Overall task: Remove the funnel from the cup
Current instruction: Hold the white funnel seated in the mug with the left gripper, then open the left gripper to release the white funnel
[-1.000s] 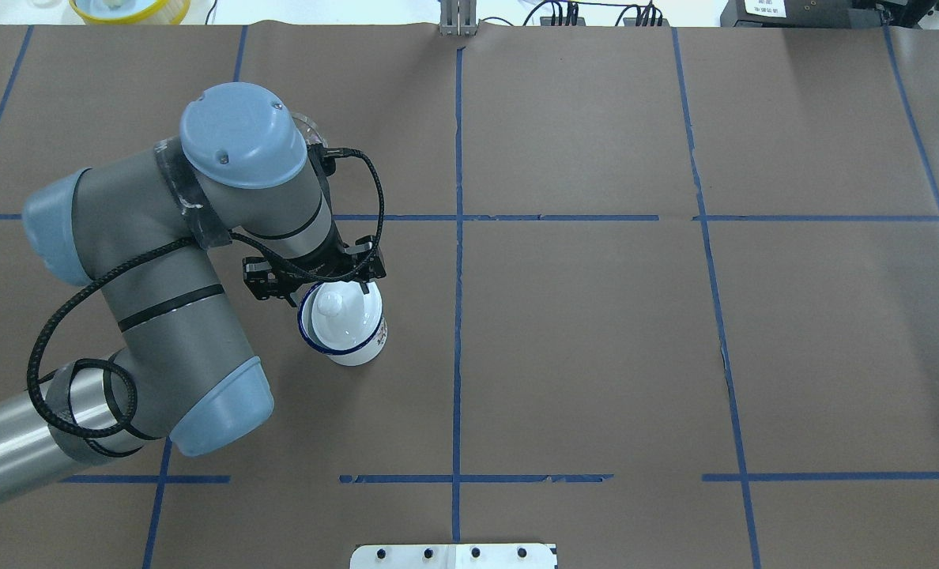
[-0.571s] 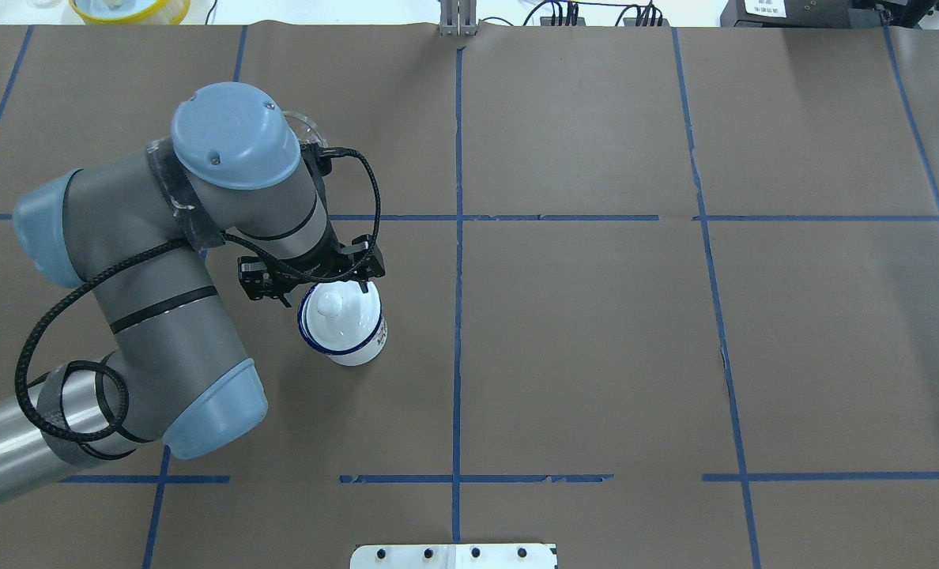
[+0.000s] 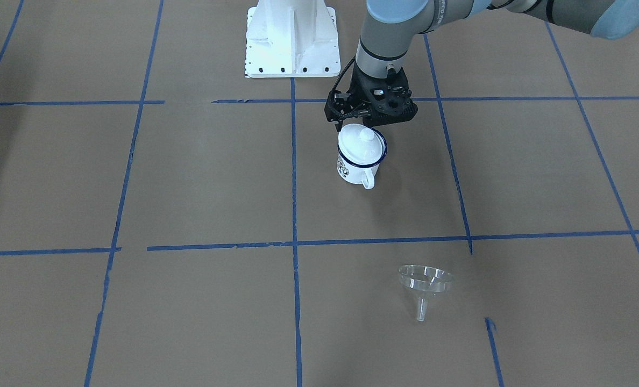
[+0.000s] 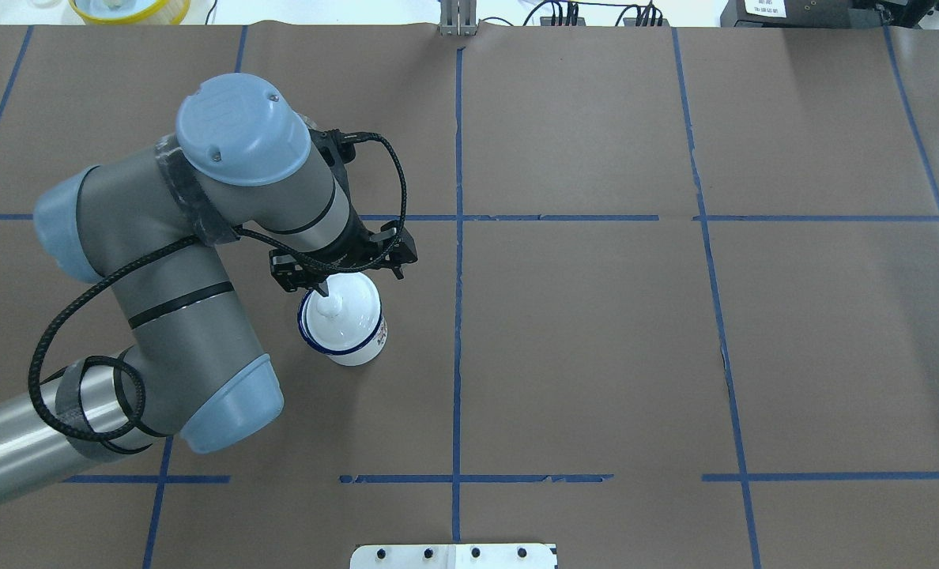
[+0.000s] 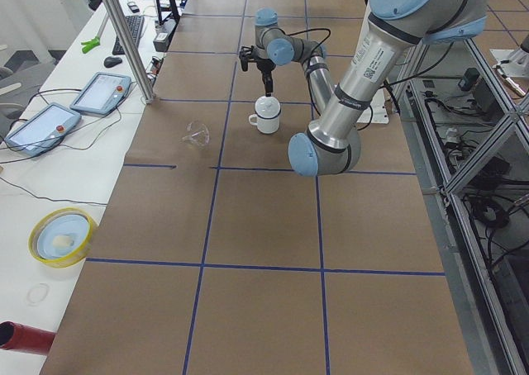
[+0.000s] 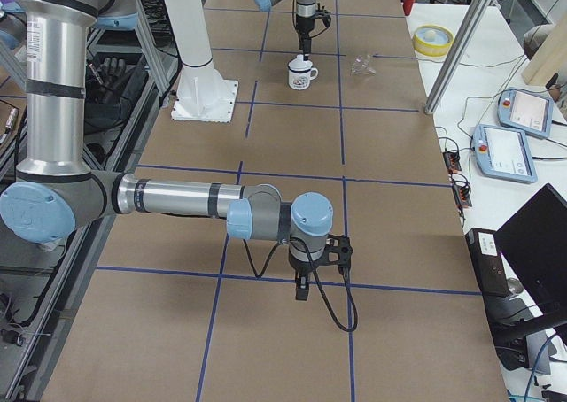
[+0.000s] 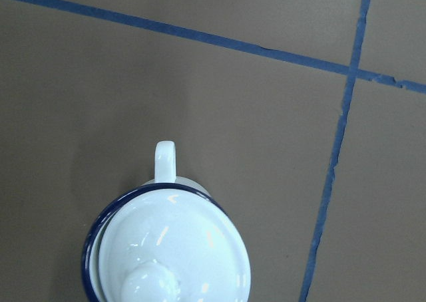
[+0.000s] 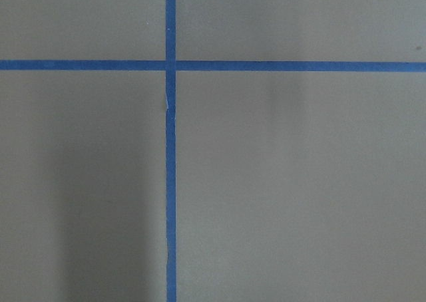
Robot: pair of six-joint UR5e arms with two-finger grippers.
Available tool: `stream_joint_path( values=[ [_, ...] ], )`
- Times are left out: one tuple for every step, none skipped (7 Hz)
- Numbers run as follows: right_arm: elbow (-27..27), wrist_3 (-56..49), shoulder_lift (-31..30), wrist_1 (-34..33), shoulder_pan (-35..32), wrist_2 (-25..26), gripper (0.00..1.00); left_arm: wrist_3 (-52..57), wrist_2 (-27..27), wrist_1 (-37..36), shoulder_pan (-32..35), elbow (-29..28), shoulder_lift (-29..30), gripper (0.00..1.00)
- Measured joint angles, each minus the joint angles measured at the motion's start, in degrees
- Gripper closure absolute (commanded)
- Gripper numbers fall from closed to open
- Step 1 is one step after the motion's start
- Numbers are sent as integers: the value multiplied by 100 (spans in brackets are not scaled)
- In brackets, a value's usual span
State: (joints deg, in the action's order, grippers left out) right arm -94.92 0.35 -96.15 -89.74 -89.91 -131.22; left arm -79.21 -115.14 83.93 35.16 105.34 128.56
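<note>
The clear funnel [image 3: 426,280] lies on the brown table paper, well apart from the cup; it also shows in the exterior left view [image 5: 197,133]. My left arm hides it in the overhead view. The white cup [image 3: 358,164] with a dark blue rim stands upright, its handle [image 7: 165,157] pointing away from the robot. A white domed lid [image 4: 345,316] with a knob sits on it. My left gripper [image 4: 323,291] hangs just above the lid's knob, its fingers wide open and holding nothing. My right gripper [image 6: 304,287] shows only in the exterior right view, low over bare paper; I cannot tell its state.
A yellow-rimmed dish [image 4: 130,8] sits off the table's far left corner. The white robot base plate [image 3: 290,37] stands at the near middle edge. Touch pendants [image 5: 99,94] and a metal post [image 5: 124,36] are beyond the far edge. Blue tape lines grid the paper.
My left arm has swung right and slightly away from the robot. The gripper now sits over the lid's knob. The funnel's edge, seen before, is now behind the arm.
</note>
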Motion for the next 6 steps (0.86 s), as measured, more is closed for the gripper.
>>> stream_joint_path(
  values=[
    [0, 0, 0, 0, 0, 0, 0, -110, 0, 286, -17, -158, 7, 0],
    [0, 0, 0, 0, 0, 0, 0, -200, 1, 486, -40, -252, 13, 0],
    [0, 0, 0, 0, 0, 0, 0, -283, 1, 642, -57, -327, 17, 0],
    [0, 0, 0, 0, 0, 0, 0, -328, 1, 774, -74, -391, 23, 0],
    [0, 0, 0, 0, 0, 0, 0, -367, 1, 894, -98, -455, 26, 0],
    [0, 0, 0, 0, 0, 0, 0, -409, 1, 968, -123, -499, 28, 0]
  ],
)
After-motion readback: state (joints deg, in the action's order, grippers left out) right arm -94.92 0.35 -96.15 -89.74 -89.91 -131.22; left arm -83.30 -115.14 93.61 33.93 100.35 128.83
